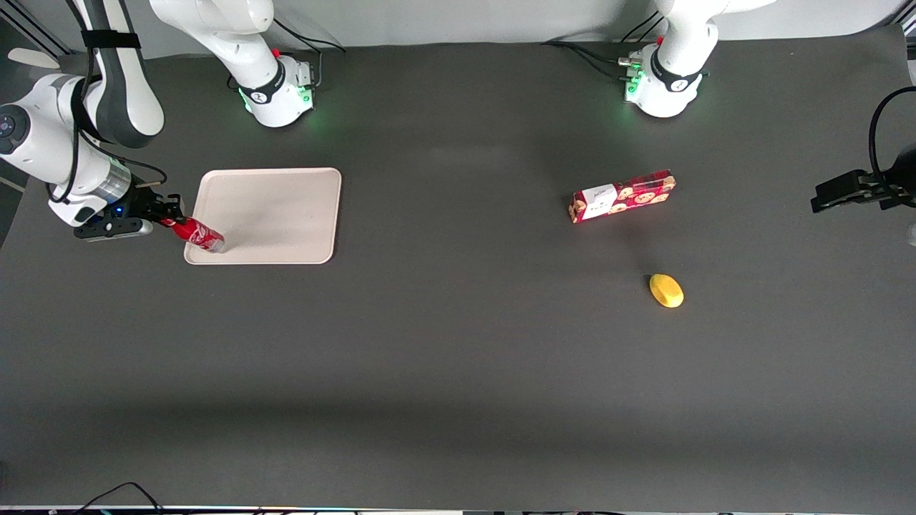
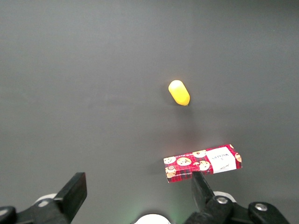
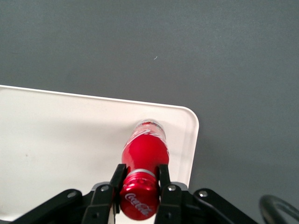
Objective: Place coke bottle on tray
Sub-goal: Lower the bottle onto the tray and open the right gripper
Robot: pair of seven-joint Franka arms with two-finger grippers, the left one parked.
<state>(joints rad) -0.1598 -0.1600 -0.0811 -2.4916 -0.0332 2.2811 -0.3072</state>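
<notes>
The coke bottle (image 1: 198, 234) is small, slim and red with a red cap and silvery base. It hangs with its base just above the corner of the beige tray (image 1: 279, 207) that lies nearest the front camera and toward the working arm's end. My gripper (image 1: 169, 213) is shut on the bottle's neck just under the cap. In the right wrist view the bottle (image 3: 144, 154) sits between the black fingers (image 3: 117, 179) of my gripper (image 3: 140, 177), its base near the tray's rounded corner (image 3: 189, 121).
A red cookie box (image 1: 622, 196) and a yellow lemon-like object (image 1: 666, 290) lie on the dark table toward the parked arm's end. Both also show in the left wrist view, the box (image 2: 203, 163) and the yellow object (image 2: 179, 92).
</notes>
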